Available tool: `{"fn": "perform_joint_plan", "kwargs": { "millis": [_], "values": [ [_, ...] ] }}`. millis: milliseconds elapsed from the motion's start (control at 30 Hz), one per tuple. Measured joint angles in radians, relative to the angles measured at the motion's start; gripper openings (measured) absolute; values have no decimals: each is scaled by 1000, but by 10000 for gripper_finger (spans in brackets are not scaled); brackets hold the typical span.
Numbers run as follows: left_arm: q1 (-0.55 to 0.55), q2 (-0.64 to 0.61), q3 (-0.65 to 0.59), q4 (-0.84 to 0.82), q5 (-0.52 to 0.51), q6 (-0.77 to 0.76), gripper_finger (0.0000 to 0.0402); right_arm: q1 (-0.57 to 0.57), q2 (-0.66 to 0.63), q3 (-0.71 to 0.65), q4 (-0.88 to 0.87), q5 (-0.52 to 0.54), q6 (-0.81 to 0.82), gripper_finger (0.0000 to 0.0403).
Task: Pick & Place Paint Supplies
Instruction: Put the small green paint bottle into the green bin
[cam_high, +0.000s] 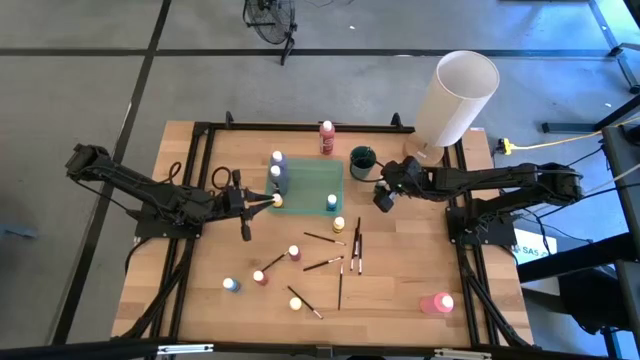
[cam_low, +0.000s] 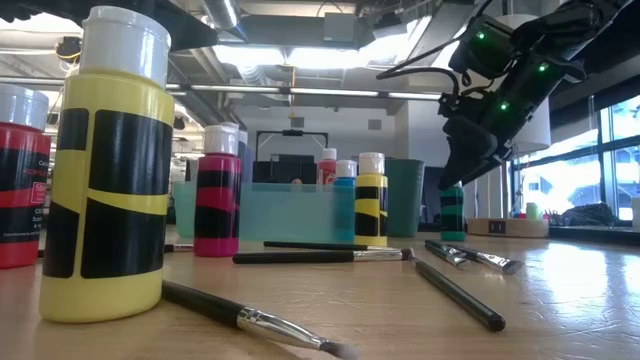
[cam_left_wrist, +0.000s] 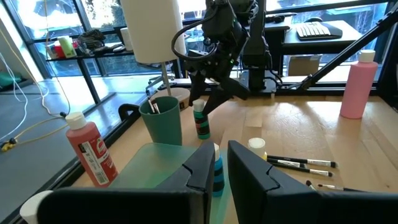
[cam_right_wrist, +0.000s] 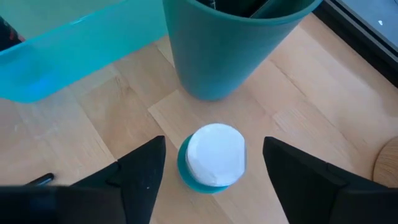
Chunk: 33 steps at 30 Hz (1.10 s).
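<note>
Near the desk's far-right corner | right gripper (cam_right_wrist: 208, 165) open, fingers straddling white-capped green paint bottle (cam_right_wrist: 214, 155) beside teal cup (cam_right_wrist: 233, 43) | advise: lower, centre, close below cap | left gripper (cam_left_wrist: 217, 168) fingers nearly closed, holding nothing visible, over translucent teal tray (cam_high: 310, 172).

Teal tray (cam_high: 310, 172) holding bottles, brushes (cam_high: 345, 262) scattered on wooden table (cam_high: 400, 290), both arms reaching inward

You have white-capped bottles (cam_high: 294, 253) standing upright across the table, four in the tray (cam_high: 310, 190); dark brushes (cam_high: 324, 239) lie flat mid-table.
</note>
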Motion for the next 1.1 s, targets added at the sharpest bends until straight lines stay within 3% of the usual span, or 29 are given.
{"fn": "perform_joint_plan", "kwargs": {
  "millis": [500,1100],
  "values": [
    [0,0,0,-3,0,0,37,0,-1,2,-11,0,12,131],
    [0,0,0,-34,0,-12,33,0,-1,2,-15,-13,19,122]
  ]
}}
